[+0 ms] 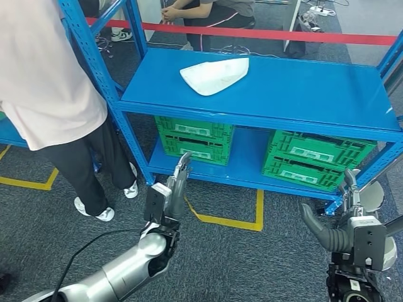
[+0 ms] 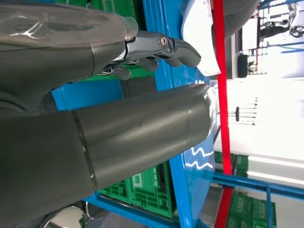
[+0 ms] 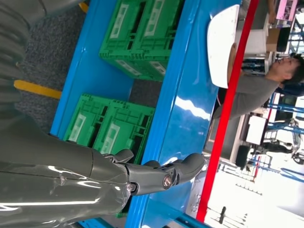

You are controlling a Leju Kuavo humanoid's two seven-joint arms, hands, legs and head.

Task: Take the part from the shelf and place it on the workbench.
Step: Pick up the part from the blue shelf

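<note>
White part (image 1: 215, 75) on shelf (image 1: 304, 88) looks light, stiff, slick shell; we'd grip long edges w/ both sides—left robot hand (image 1: 175, 187) & right robot hand (image 1: 349, 207) released, holding nothing.

Two green crates (image 1: 196, 139) (image 1: 313, 158) sit on the lower level; a person (image 1: 52, 94) stands left, in front of red tape (image 1: 266, 33).

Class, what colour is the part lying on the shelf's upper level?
White; the part shows best in the head view.

Left hand (image 1: 173, 189) and right hand (image 1: 349, 211) raised, fingers apart, empty.
</note>
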